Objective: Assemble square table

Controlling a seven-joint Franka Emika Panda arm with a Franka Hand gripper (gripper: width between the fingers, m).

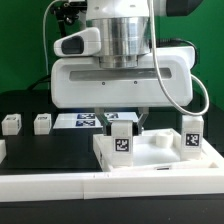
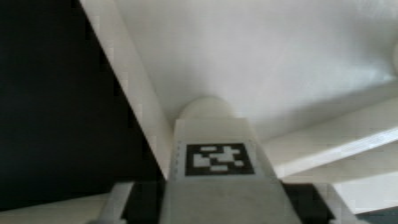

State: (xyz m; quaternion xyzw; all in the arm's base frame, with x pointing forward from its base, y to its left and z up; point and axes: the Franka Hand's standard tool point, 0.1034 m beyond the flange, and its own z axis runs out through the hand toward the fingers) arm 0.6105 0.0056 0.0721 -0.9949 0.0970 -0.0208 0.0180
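Observation:
The square table's white slab (image 1: 160, 160) lies at the front, toward the exterior view's right. My gripper (image 1: 122, 128) is shut on a white leg post (image 1: 122, 140) with a tag on it. It holds the post upright on the slab's corner toward the exterior view's left. In the wrist view the same post (image 2: 217, 150) runs out from between my fingers (image 2: 125, 200) over the slab (image 2: 267, 60). A second leg post (image 1: 191, 135) stands upright on the slab's corner toward the exterior view's right. Two loose leg posts (image 1: 42, 122) (image 1: 11, 123) sit on the black worktop toward the exterior view's left.
The marker board (image 1: 80, 120) lies flat behind the slab, partly hidden by my arm. A long white strip (image 1: 90, 188) runs along the front edge. The black worktop (image 2: 54, 100) shows beside the slab in the wrist view.

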